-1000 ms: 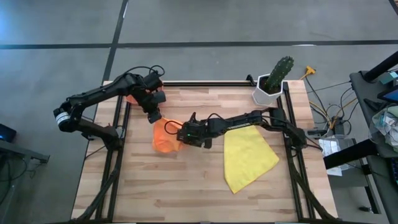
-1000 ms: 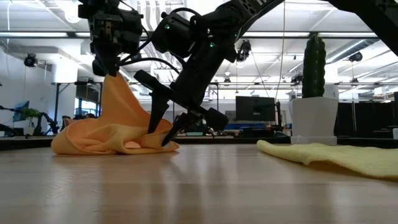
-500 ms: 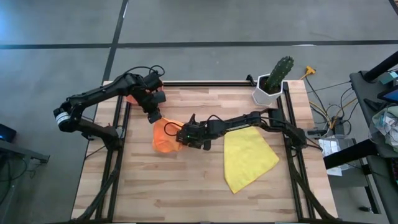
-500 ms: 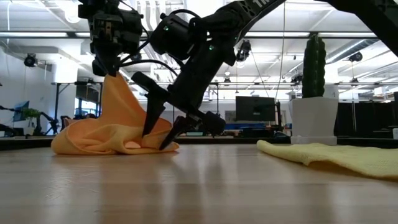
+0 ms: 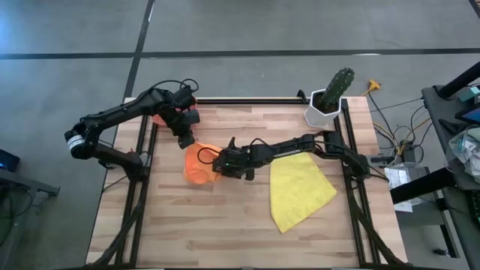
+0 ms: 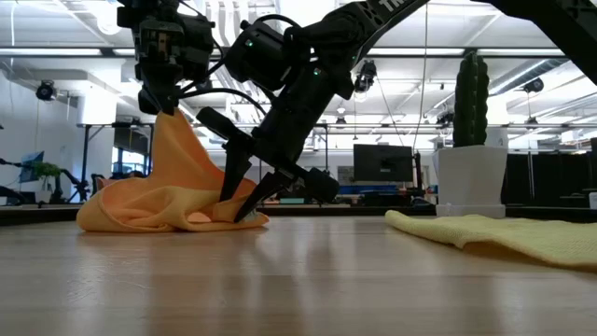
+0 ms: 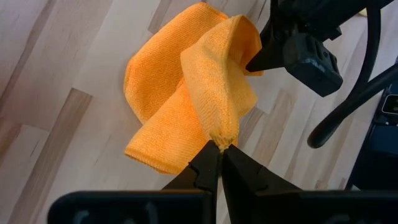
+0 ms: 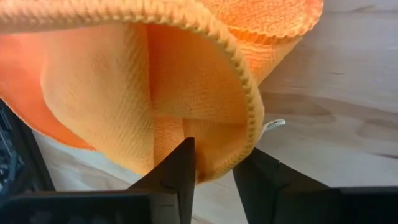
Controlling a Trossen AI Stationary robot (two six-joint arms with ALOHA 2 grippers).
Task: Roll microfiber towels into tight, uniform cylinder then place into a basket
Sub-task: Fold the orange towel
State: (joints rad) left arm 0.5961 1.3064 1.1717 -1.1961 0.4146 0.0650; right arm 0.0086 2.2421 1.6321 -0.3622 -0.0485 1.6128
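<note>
Left gripper [image 7: 221,148] clamped, right gripper [image 8: 214,163] parted.

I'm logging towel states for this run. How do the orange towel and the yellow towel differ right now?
The orange towel is crumpled in a heap; the yellow towel lies spread flat. The orange one is pinched at one corner and lifted by the left gripper, with the right gripper at its folds; no gripper touches the yellow one. Both rest on the table, unrolled.

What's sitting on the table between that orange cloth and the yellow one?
Only the right gripper and its arm: in the high view it reaches across bare wood from beside the yellow towel to the orange towel.
</note>
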